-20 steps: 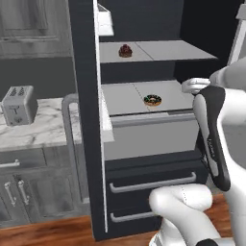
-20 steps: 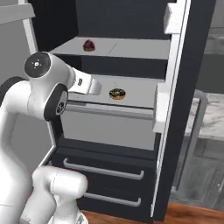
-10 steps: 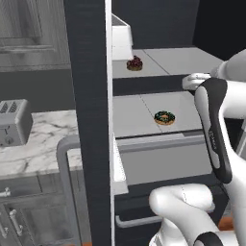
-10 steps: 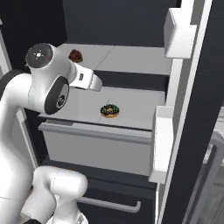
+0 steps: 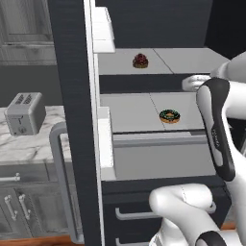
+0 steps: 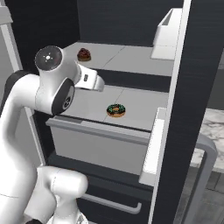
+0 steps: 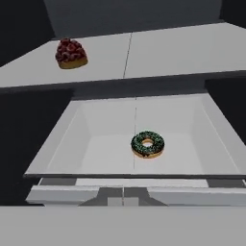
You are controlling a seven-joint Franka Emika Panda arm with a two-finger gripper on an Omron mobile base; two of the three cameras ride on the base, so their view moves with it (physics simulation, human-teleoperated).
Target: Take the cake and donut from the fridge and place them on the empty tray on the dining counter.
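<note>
Base rolled closer, tall black two-door fridge (image 5: 72,120) looms larger; fingers pinched shut, holding nothing; sprinkled ring donut (image 7: 147,144) on lower grey shelf, domed maroon cake (image 7: 71,53) on shelf above; approach step; next: spread fingers, reach in over donut.
</note>
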